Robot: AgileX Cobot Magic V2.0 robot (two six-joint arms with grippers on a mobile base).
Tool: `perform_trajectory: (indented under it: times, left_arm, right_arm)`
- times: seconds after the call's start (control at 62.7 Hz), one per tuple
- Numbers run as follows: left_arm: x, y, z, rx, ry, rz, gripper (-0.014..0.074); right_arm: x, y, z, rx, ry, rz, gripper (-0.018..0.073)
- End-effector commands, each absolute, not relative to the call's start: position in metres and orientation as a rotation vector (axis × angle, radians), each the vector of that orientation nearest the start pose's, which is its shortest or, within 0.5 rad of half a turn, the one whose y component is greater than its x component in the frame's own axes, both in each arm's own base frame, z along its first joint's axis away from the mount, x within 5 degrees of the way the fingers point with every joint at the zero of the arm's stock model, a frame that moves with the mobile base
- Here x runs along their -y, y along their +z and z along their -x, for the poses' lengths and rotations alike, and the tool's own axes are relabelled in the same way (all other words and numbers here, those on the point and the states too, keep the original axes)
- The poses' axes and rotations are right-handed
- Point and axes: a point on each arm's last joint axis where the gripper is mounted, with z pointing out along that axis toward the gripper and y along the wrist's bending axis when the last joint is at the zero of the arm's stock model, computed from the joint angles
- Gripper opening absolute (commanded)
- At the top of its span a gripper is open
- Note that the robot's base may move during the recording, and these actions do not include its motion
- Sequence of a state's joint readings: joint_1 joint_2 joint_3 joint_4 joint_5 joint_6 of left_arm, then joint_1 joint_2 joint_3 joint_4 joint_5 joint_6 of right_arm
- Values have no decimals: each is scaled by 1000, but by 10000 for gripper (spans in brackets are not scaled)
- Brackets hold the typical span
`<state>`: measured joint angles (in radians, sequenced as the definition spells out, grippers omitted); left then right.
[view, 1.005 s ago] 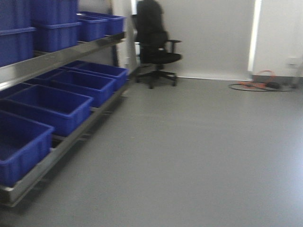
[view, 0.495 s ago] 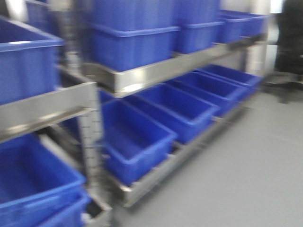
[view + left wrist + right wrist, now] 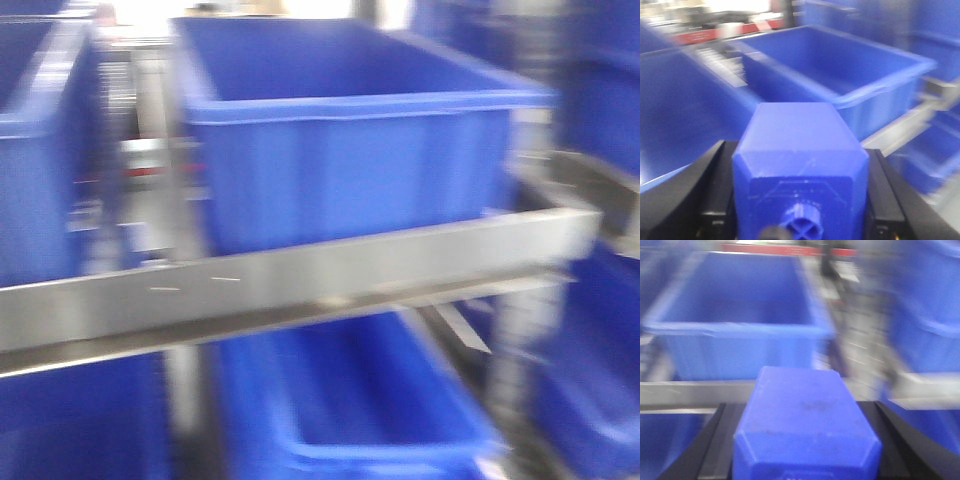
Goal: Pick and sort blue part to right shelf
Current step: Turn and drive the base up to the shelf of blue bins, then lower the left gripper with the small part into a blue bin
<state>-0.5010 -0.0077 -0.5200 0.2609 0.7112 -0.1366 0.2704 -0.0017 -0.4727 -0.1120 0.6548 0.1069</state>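
1. Left tool [image 3: 797, 150]: the black fingers [image 3: 705, 195] are set well apart and clamp the part [image 3: 800, 170] by its two flanks.
2. Part: a deep-blue block with sloped shoulders. It fills the gap between the fingers, and its stubby neck points back toward the wrist camera at the lower edge of the view. It is held clear of the open bin [image 3: 840, 65] that lies beyond it and slightly to the right.
3. Right tool [image 3: 800, 407]: it grips a second part [image 3: 805, 425] in the same way, with one black finger [image 3: 715, 445] on each side. This block's flat top faces upward.
4. Second part: it is held in front of the steel bar [image 3: 690, 392], with a far bin [image 3: 740, 315] behind and above that bar.
5. Shelf [image 3: 300, 280], front view: its grey front rail crosses the whole frame and rises a little to the right. The upper bin [image 3: 350, 150] sits on the level behind the rail. The lower bin [image 3: 370, 420] stands beneath it.
6. All three views are motion-blurred, so fine detail on the rack cannot be made out.
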Motion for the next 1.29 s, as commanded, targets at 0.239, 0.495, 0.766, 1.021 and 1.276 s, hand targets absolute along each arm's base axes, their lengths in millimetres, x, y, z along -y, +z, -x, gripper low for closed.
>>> perform_trajectory:
  times: [0.239, 0.495, 0.766, 1.021, 1.276]
  left_arm:
    - [-16, 330, 0, -1494, -222, -309, 321]
    - [-16, 330, 2, -1506, -136, -228, 321]
    - [-16, 330, 2, -1510, -94, -188, 321]
    - [-16, 330, 2, -1510, -94, -188, 321]
    - [-16, 330, 2, -1510, -94, -188, 321]
  right_arm:
    - [4, 322, -10, -1553, 154, 159, 194]
    - [4, 322, -10, -1553, 155, 160, 194]
    - [4, 322, -10, -1553, 155, 160, 194]
    - [4, 322, -10, -1553, 155, 160, 194]
    - [4, 322, -10, -1553, 155, 160, 194]
